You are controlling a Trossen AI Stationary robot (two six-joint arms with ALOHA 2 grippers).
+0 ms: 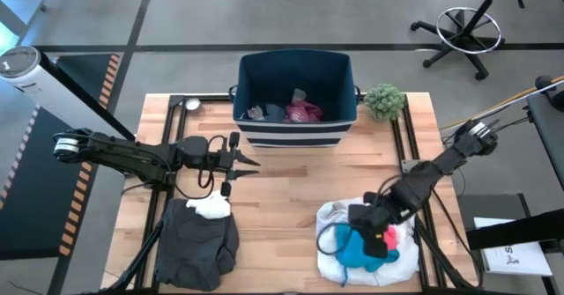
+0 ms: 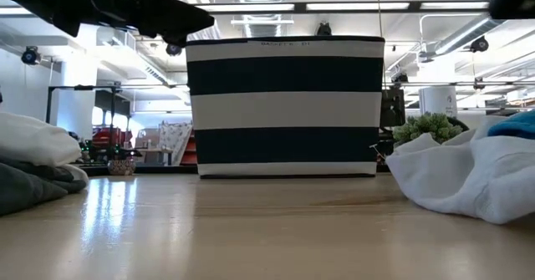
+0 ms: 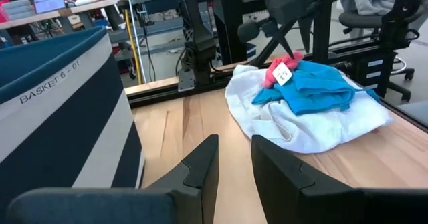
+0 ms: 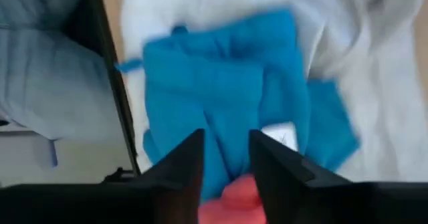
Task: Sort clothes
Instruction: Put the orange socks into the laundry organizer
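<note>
Pick step in hand: right gripper (image 1: 381,239), fingers parted, hovers over the pink piece (image 3: 277,69) on the blue garment (image 1: 359,249) atop the white one (image 1: 336,217); it likely needs lowering and closing; left gripper (image 1: 249,160) waits released near the bin (image 1: 296,129).

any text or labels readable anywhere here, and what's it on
"BASKET 6 - 01": on the white stripe along the rim of the bin, in the left wrist view.
The same stripe in the low view carries a line of print, too small to read.
White tag on the pink piece: has marks, too small to read.
Paper sheet off the table's right edge: print too small to read.
</note>
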